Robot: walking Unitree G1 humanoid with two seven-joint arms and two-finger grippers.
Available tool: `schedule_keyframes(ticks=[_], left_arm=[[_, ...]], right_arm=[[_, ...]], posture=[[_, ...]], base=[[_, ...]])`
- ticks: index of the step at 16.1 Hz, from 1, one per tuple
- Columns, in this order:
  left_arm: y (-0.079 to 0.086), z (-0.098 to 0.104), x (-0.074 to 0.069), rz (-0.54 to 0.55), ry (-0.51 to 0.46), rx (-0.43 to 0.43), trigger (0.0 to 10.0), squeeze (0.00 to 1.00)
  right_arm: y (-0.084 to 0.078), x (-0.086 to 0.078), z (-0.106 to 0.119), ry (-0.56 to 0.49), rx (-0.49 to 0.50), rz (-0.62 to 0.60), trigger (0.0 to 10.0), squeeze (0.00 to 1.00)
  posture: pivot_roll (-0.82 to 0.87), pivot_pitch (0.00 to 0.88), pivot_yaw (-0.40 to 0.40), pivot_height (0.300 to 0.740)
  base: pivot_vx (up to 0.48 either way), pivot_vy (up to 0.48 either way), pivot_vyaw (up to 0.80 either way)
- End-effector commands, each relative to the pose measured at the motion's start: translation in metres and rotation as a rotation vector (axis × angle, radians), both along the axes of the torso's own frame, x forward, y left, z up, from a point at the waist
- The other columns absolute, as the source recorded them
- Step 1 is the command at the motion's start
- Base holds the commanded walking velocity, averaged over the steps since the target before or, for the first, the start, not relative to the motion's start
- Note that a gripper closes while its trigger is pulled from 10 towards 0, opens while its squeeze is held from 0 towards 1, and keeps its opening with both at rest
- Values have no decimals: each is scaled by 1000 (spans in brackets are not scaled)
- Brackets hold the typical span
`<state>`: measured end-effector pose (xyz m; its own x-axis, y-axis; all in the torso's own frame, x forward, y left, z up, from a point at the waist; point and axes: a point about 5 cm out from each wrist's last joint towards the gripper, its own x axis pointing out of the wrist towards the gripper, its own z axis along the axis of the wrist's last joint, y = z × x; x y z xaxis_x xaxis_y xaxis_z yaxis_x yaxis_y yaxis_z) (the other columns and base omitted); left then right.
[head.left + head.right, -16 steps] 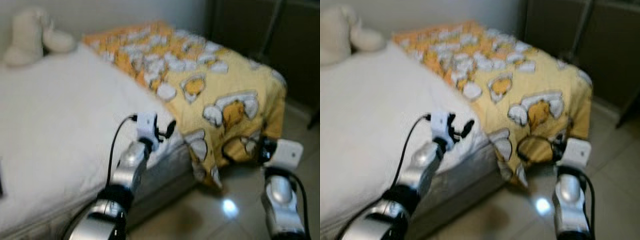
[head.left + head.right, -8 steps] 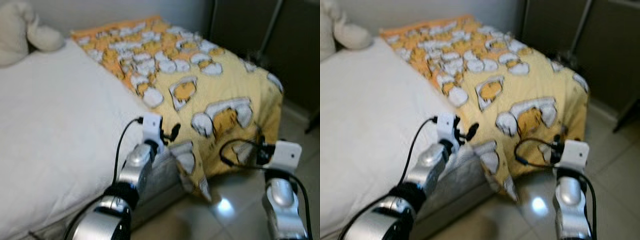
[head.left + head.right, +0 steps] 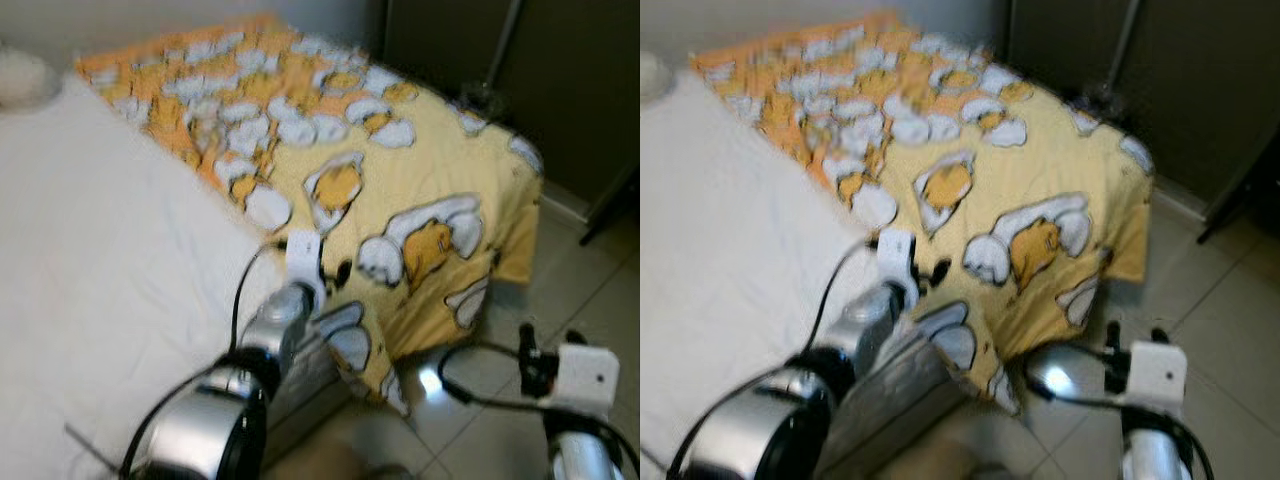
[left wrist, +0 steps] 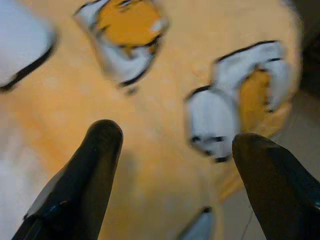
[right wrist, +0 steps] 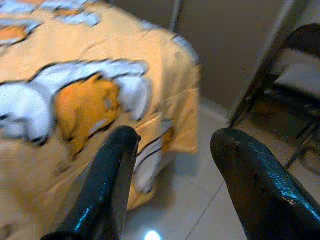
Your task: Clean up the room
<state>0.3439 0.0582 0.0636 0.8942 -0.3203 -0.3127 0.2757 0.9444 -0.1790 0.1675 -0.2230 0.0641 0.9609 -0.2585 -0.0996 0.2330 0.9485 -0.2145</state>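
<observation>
Yellow cartoon blanket (image 3: 420, 190) is draped over the bed's (image 3: 90, 260) foot end, hanging off the corner. Left gripper (image 4: 172, 165) hovers at the blanket's edge, fingers spread, holding nothing. Right gripper (image 5: 172, 185) is over the floor (image 3: 590, 290) beside that corner, fingers also apart.

Got a plain white sheet (image 3: 90, 230) covering the left side of the bed, a bit rumpled, with the grey mattress side (image 3: 910, 400) showing below its edge. Way up in the far left corner, some pale soft lump (image 3: 20, 75), too blurry to call. Pale wall (image 3: 100, 15) behind the bed. Off to the right, dark cabinet fronts (image 3: 580, 80) with a thin pole (image 3: 500, 50) leaning or standing against them. Glossy beige floor tiles (image 3: 590, 290) below, catching a bright glare spot (image 3: 430, 380) near the bed's corner. Dark-framed chair (image 5: 300, 70) with a light seat standing on the tiles by the cabinets.
</observation>
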Motion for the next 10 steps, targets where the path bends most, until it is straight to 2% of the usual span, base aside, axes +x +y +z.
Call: schedule_keyframes(ticks=[1, 2, 4, 5, 6, 7, 9, 10], left_arm=[[3, -9, -4, 26, 55, 25, 10000, 0], [7, -7, -1, 68, 60, 59, 10000, 0], [9, -4, 2, 109, 43, 103, 10000, 0], [6, -6, 0, 116, 51, 97, 10000, 0], [4, -8, -2, 122, 62, 90, 10000, 0], [1, -13, -6, 153, 97, 58, 10000, 0], [-9, -16, -10, 186, 155, -65, 10000, 0], [-11, -16, -10, 185, 160, -83, 10000, 0]], right_arm=[[6, -5, 2, 16, -4, 21, 10000, 0], [12, -20, 5, 39, -6, 36, 10000, 0], [19, -44, 12, 79, 8, 36, 10000, 0], [23, -56, 16, 99, 14, 36, 10000, 0], [23, -60, 17, 113, 16, 33, 10000, 0], [24, -68, 16, 146, 21, 27, 10000, 0], [26, -75, 19, 175, 25, 32, 10000, 0], [27, -77, 20, 179, 26, 34, 10000, 0]], posture=[[-384, 239, 34, 740], [-420, 292, 30, 740], [-439, 345, 26, 740], [-441, 383, 21, 740], [-441, 391, 20, 740], [-443, 417, 12, 740], [-452, 430, 4, 740], [-454, 431, 3, 740]], base=[[0, 0, 0], [0, 0, 0], [0, 0, 0], [0, 0, 0], [0, 0, 0], [0, 0, 0], [0, 0, 0], [0, 0, 0]])
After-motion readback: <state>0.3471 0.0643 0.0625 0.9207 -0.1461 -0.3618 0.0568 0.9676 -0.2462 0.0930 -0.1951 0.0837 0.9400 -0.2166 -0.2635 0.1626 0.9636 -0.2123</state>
